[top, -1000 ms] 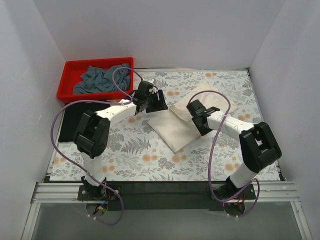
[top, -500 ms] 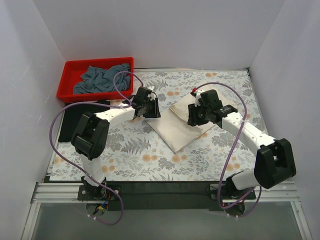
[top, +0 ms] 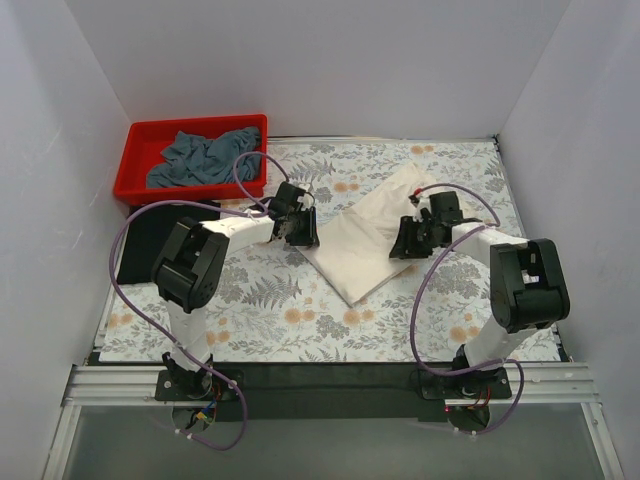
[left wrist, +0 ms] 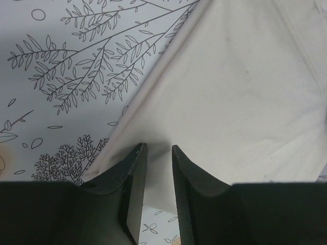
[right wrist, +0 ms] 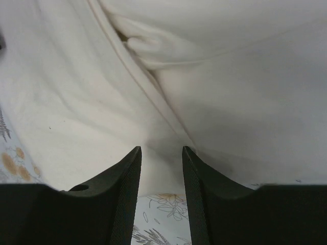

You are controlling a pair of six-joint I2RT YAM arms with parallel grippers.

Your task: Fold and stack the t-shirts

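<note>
We see the cream shirt (top: 355,255) lying folded in the middle of the flowery tablecloth (top: 290,315), turned a bit slanty. The left gripper (top: 303,232) is down low at the shirt's left edge & the right gripper (top: 403,245) is down low at its right side. So the shirt sits btw the two.

Left wrist cam: the fingers (left wrist: 134,178) are just a tiny bit apart, w/ a thin gap. The tips sit right at the shirt's edge, where the cream cloth meets the tablecloth. We see nothing pinched in the gap.

Right wrist cam: the fingers (right wrist: 125,189) are spread wider. The tips are over the cream cloth, near a long fold line. Nothing is btw them either.

The grey-blue shirt (top: 205,158) is all scrunched up in the red bin (top: 128,150), at the far left corner. The black shirt (top: 135,250) lies flat at the left side of the table, just in front of the bin, partly hidden by the left arm.
</note>
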